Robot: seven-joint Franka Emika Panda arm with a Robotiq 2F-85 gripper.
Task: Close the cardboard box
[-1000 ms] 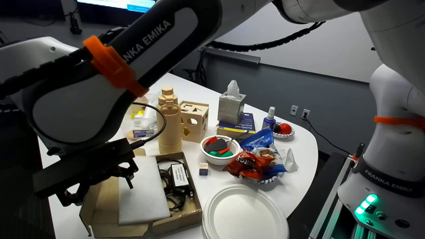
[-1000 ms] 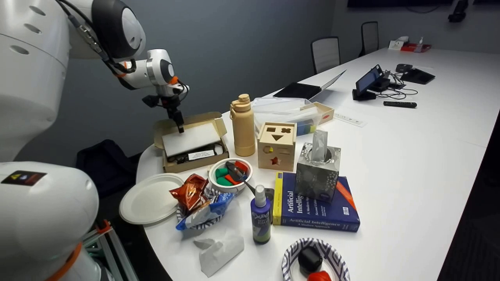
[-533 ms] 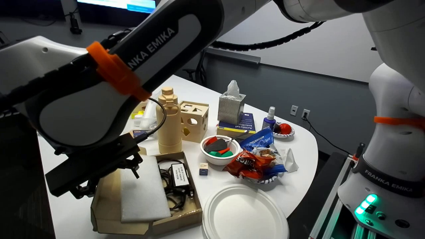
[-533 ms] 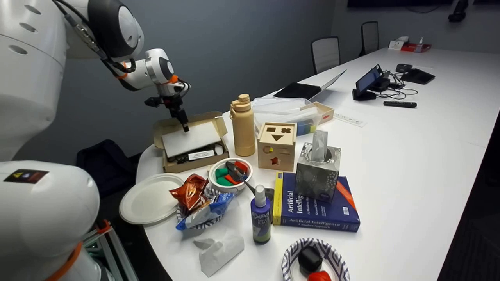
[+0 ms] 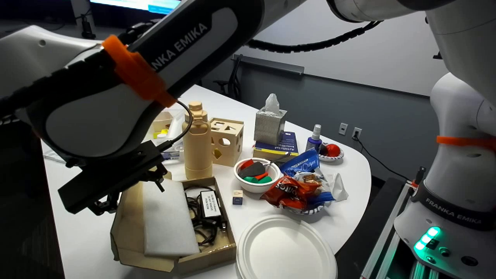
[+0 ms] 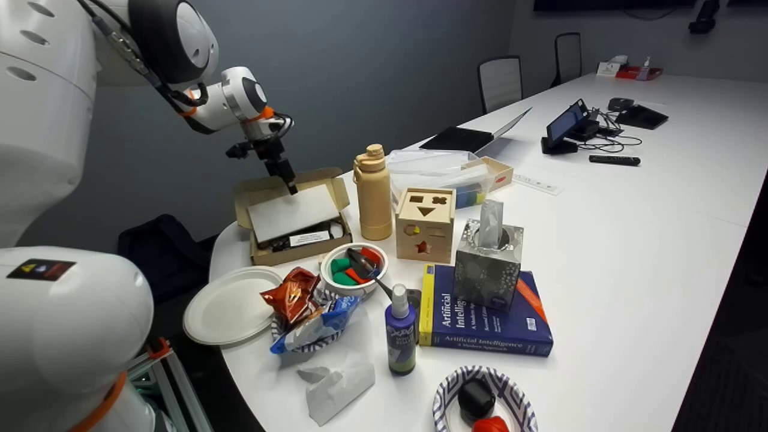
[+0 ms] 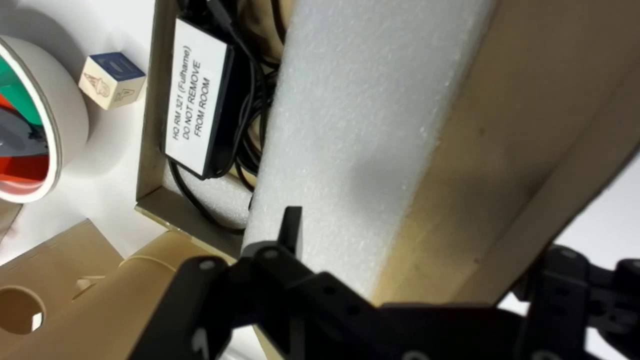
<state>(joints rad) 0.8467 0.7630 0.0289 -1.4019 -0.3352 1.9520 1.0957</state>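
Note:
The cardboard box (image 5: 209, 260) lies on the table, its lid (image 5: 130, 232) open and tilted partway up, seen in both exterior views. A white foam sheet (image 7: 360, 125) leans against the lid's inner face and covers part of the box. A black adapter with a white label (image 7: 195, 95) and cables lie inside. My gripper (image 5: 131, 199) is open at the lid's far corner. One finger (image 7: 291, 227) is over the foam. The other is outside the lid edge, its tip hidden behind the lid in the wrist view. Contact with the lid cannot be told.
A tan bottle (image 5: 198, 151) stands close beside the box, with a wooden shape box (image 5: 226, 141) behind it. A white bowl (image 5: 254, 188), a small block (image 5: 237, 197) and white plates (image 5: 286, 248) lie along the other side. A clear bin (image 6: 414, 174) is farther back.
In an exterior view my gripper has moved right and slightly up. The lid's outer edge has shifted right, so the lid leans more over the box. The foam has shifted slightly with it.

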